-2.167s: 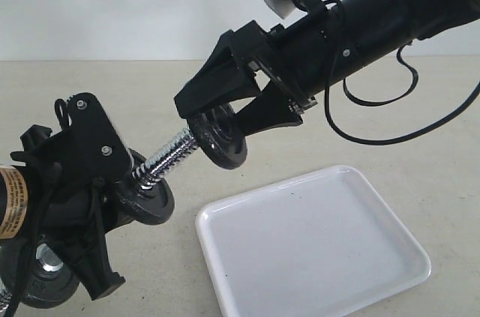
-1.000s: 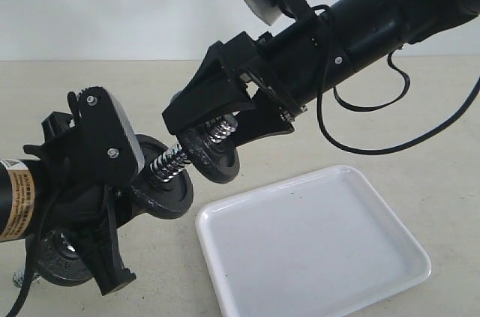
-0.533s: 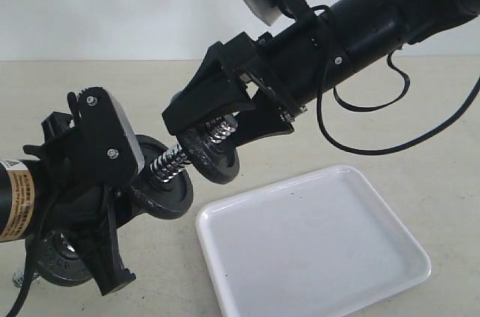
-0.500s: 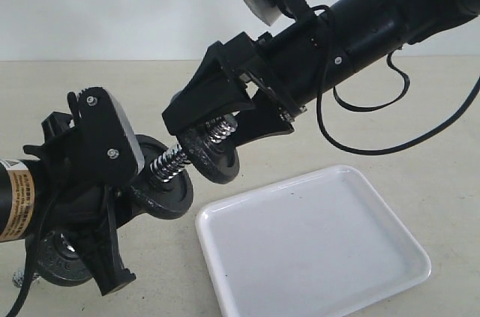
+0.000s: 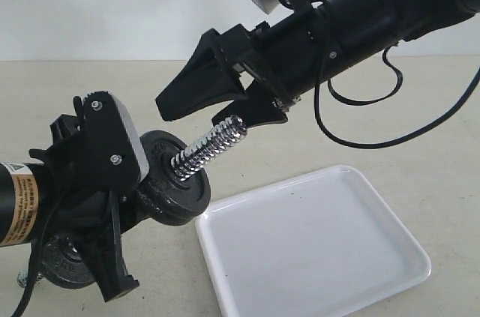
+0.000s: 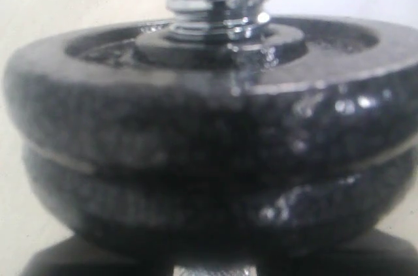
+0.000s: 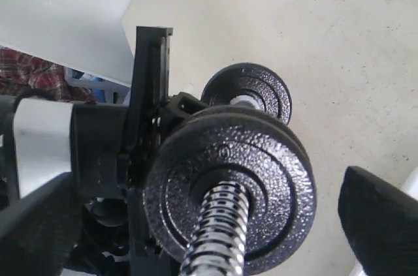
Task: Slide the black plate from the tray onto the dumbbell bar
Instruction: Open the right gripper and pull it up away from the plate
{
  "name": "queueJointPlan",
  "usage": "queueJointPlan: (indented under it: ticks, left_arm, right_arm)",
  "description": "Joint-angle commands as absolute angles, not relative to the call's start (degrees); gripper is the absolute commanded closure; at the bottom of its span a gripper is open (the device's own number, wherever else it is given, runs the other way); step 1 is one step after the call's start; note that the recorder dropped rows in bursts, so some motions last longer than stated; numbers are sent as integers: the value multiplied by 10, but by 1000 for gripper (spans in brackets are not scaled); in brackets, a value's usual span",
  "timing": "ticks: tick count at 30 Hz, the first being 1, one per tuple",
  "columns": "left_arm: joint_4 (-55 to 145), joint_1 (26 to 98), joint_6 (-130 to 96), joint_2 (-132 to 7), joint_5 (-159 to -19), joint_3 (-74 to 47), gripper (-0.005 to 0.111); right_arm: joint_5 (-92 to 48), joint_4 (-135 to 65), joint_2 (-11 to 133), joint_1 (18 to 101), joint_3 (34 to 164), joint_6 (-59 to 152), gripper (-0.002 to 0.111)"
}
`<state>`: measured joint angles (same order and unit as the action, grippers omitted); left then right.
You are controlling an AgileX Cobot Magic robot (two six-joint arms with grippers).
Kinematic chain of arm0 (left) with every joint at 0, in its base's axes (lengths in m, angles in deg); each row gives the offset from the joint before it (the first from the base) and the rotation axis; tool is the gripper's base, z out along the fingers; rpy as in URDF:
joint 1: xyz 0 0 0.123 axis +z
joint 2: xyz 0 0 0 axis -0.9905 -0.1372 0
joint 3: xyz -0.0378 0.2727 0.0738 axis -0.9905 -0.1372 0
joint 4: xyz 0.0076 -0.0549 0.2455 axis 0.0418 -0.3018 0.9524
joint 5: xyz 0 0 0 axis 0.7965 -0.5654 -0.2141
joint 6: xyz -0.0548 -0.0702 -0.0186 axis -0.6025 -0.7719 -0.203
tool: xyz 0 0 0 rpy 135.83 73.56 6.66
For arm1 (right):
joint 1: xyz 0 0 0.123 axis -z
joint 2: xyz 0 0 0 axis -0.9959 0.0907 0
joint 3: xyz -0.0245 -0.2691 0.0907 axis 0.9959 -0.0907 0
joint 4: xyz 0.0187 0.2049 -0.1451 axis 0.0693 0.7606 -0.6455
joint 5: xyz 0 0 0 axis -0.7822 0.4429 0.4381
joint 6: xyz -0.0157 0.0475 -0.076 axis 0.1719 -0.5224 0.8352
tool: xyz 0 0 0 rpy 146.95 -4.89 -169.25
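Right claw [image 5: 189, 113] hangs spread wide, empty, just above the free threaded tip of the dumbbell bar [image 5: 210, 146]. Left claw [image 5: 120, 208] pinches the bar behind the discs. Exterior view shows bare thread between tip and black plate [image 5: 161, 154], which sits on the bar, off the tray [image 5: 315, 249], near its corner. The left wrist view shows the plate flush against a second disc [image 6: 209, 211]; the right wrist view shows its face head-on, a third disc [image 7: 251, 93] beyond.

Right gripper [image 5: 191, 113] spread wide, left gripper [image 5: 124, 208] clamped.
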<state>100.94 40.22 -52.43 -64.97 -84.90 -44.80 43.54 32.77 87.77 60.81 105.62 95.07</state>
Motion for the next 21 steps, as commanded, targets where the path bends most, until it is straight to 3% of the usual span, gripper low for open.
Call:
queueJointPlan:
  ticks: [1, 4, 6, 8, 9, 10, 11, 16, 21]
  left_arm:
    - [1036, 402, -529, -622, -1119, -417, 102]
    - [1028, 402, -529, -622, -1106, -417, 102]
    - [1022, 402, -529, -622, -1088, -417, 102]
    - [1022, 402, -529, -622, -1081, -417, 102]
    - [1022, 402, -529, -622, -1079, -417, 102]
    - [1022, 402, -529, -622, -1078, -417, 102]
    - [1022, 402, -529, -622, -1075, -417, 102]
    - [1020, 402, -529, -622, -1070, -417, 102]
    - [959, 402, -523, -622, -989, -411, 102]
  right_arm:
    - [402, 331, 872, 609, 1059, 960, 11]
    - [380, 331, 872, 609, 1059, 962, 11]
    - [359, 331, 871, 609, 1059, 979, 18]
    - [349, 332, 871, 609, 1059, 979, 54]
    - [342, 332, 871, 609, 1059, 979, 89]
    - [336, 332, 871, 609, 1059, 979, 109]
    - [316, 333, 871, 609, 1059, 975, 105]
    - [267, 298, 871, 609, 1059, 975, 106]
    - [156, 73, 871, 609, 1059, 801, 106]
